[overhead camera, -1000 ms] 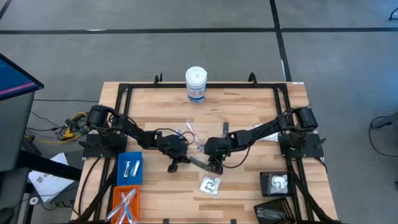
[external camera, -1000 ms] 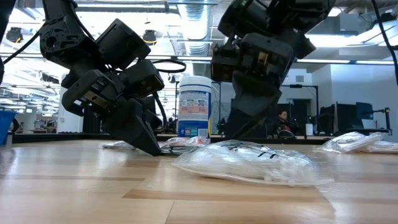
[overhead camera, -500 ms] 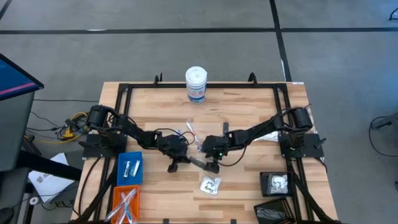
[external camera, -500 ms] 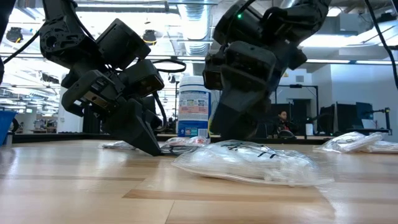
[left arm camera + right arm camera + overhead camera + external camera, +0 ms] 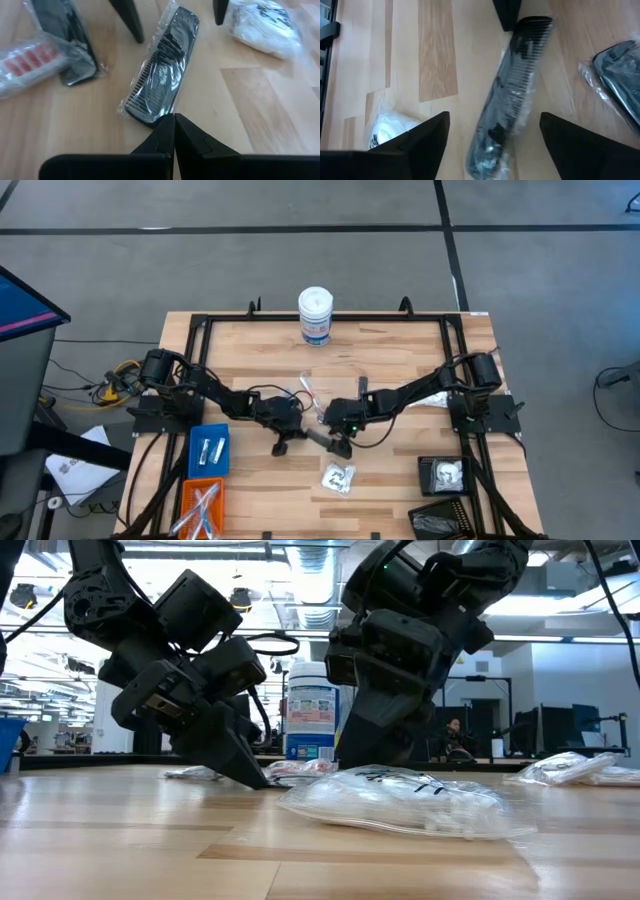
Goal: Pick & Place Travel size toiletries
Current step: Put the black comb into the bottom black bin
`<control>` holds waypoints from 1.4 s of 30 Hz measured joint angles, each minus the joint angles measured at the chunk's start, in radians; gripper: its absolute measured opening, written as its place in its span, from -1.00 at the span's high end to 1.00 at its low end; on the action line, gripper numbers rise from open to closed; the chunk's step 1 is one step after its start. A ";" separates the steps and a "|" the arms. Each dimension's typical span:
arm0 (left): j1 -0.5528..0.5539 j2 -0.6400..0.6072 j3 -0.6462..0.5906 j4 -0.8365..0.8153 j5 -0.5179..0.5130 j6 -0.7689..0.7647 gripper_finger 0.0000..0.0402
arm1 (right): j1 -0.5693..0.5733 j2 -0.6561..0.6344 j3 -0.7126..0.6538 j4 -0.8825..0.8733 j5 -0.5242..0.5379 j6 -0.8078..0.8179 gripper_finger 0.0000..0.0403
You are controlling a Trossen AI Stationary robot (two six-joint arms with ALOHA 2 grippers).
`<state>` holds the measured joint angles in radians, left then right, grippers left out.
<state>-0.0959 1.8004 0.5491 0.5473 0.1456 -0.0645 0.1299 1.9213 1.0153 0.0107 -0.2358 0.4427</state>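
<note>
Item: wrapped black comb (image 5: 161,75), flat on counter (image 5: 400,360) ctr. Right tool (image 5: 492,125) wide open astride it, nothing gripped. Left tool (image 5: 173,127) shut, empty, tips at comb's end.

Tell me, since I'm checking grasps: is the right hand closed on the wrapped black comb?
No. The right hand stands open, its fingers apart on either side of the wrapped black comb lying on the table.

We see a lab or open workshop: a bare grey concrete floor (image 5: 300,260) marked with dark lines, exposed silver ceiling ducts (image 5: 320,580), rows of desks with monitors (image 5: 560,725) behind the wooden table (image 5: 390,355).
</note>
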 joint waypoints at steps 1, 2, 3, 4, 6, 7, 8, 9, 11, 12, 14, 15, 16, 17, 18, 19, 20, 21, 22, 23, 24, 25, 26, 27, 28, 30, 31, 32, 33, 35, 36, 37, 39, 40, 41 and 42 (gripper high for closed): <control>0.000 0.000 0.000 0.001 -0.007 0.000 1.00 | 0.001 0.000 0.000 -0.002 0.000 0.000 -0.48; 0.000 0.000 0.001 0.001 -0.016 0.000 1.00 | 0.002 0.000 0.000 -0.002 -0.001 -0.002 -0.46; 0.000 0.000 0.001 0.003 -0.026 0.000 1.00 | 0.004 0.000 0.000 -0.002 -0.001 -0.005 -0.44; 0.000 0.000 0.001 0.005 -0.035 0.000 1.00 | 0.005 0.000 0.000 -0.003 -0.002 -0.008 -0.42; 0.000 0.001 0.001 0.011 -0.051 0.000 1.00 | 0.006 0.000 0.000 -0.003 -0.004 -0.008 -0.40; 0.000 0.001 0.001 0.014 -0.058 0.000 1.00 | 0.006 0.000 0.000 -0.003 -0.004 -0.008 -0.40; 0.000 0.002 0.001 0.017 -0.068 0.000 1.00 | 0.006 0.000 0.000 -0.003 -0.005 -0.008 -0.39; 0.000 0.002 0.000 0.020 -0.077 0.000 1.00 | 0.006 0.000 0.000 -0.003 -0.006 -0.008 -0.39; 0.000 0.002 0.002 0.023 -0.087 0.000 1.00 | 0.006 0.000 0.000 -0.003 -0.006 -0.008 -0.39; 0.000 0.002 0.004 0.021 -0.089 0.000 1.00 | 0.005 -0.001 0.000 -0.002 -0.006 -0.008 -0.39; 0.000 0.003 0.010 0.017 -0.091 0.000 1.00 | 0.005 -0.001 0.000 0.002 -0.006 -0.008 -0.39; 0.000 0.003 0.010 0.018 -0.091 0.000 1.00 | 0.006 -0.001 0.000 0.006 -0.006 -0.008 -0.39; 0.000 0.003 0.010 0.018 -0.087 -0.001 1.00 | 0.006 -0.002 0.000 0.011 -0.007 -0.008 -0.39; 0.000 0.003 0.010 0.018 -0.085 -0.002 1.00 | 0.006 -0.002 0.000 0.020 -0.007 -0.008 -0.39; 0.000 0.003 0.010 0.017 -0.084 -0.003 1.00 | 0.006 -0.002 0.000 0.031 -0.007 -0.009 -0.39; 0.000 0.006 0.010 0.019 -0.081 -0.003 1.00 | 0.006 -0.002 0.000 0.043 -0.007 -0.013 -0.39; 0.000 0.010 0.011 0.024 -0.078 -0.003 1.00 | 0.006 -0.002 0.000 0.053 -0.007 -0.015 -0.39; 0.002 0.011 0.012 0.024 -0.079 -0.003 1.00 | 0.006 -0.002 0.000 0.058 -0.007 -0.016 -0.39; 0.005 0.012 0.012 0.024 -0.078 -0.003 1.00 | 0.006 -0.002 0.000 0.059 -0.007 -0.019 -0.39; 0.008 0.016 0.014 0.027 -0.076 -0.003 1.00 | 0.006 -0.002 0.000 0.058 -0.007 -0.021 -0.39; 0.009 0.019 0.018 0.028 -0.075 -0.004 1.00 | 0.006 -0.002 0.000 0.058 -0.007 -0.023 -0.39; 0.010 0.022 0.020 0.028 -0.075 -0.004 1.00 | 0.006 -0.002 0.000 0.057 -0.007 -0.023 -0.39; 0.010 0.026 0.026 0.027 -0.076 -0.003 1.00 | 0.006 -0.002 0.000 0.057 -0.007 -0.022 -0.39; 0.010 0.032 0.034 0.028 -0.075 -0.003 1.00 | 0.006 -0.002 0.000 0.054 -0.007 -0.021 -0.39; 0.010 0.041 0.041 0.031 -0.075 -0.002 1.00 | 0.006 -0.002 0.000 0.051 -0.006 -0.018 -0.39; 0.010 0.053 0.057 0.035 -0.076 -0.001 1.00 | 0.006 -0.002 0.000 0.048 -0.006 -0.015 -0.39; 0.010 0.065 0.068 0.038 -0.076 -0.001 1.00 | 0.006 -0.002 0.000 0.046 -0.006 -0.015 -0.39; 0.010 0.076 0.081 0.043 -0.075 -0.001 1.00 | 0.006 -0.002 0.000 0.045 -0.006 -0.014 -0.39; 0.010 0.080 0.087 0.039 -0.076 -0.001 1.00 | 0.006 -0.002 0.000 0.042 -0.005 -0.014 -0.39; 0.010 0.101 0.106 0.047 -0.075 -0.003 1.00 | 0.006 -0.002 0.000 0.033 -0.003 -0.008 -0.39; 0.010 0.110 0.110 0.050 -0.075 -0.004 1.00 | 0.006 -0.002 0.000 0.025 -0.002 -0.007 -0.39; 0.010 0.115 0.114 0.055 -0.075 -0.009 1.00 | 0.006 -0.002 0.000 0.018 -0.001 -0.007 -0.39; 0.010 0.128 0.121 0.058 -0.077 -0.016 1.00 | 0.006 -0.002 0.000 -0.008 0.000 -0.006 -0.39; 0.010 0.129 0.122 0.060 -0.078 -0.018 1.00 | 0.006 -0.002 0.000 -0.018 0.001 -0.006 -0.38; 0.010 0.130 0.122 0.059 -0.078 -0.019 1.00 | 0.006 -0.003 0.002 -0.030 0.004 -0.002 -0.37; 0.010 0.130 0.121 0.060 -0.078 -0.019 1.00 | 0.006 -0.004 0.002 -0.042 0.013 0.003 -0.34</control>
<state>-0.0864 1.9305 0.6704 0.6071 0.0673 -0.0830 0.1364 1.9169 1.0174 -0.0314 -0.2231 0.4458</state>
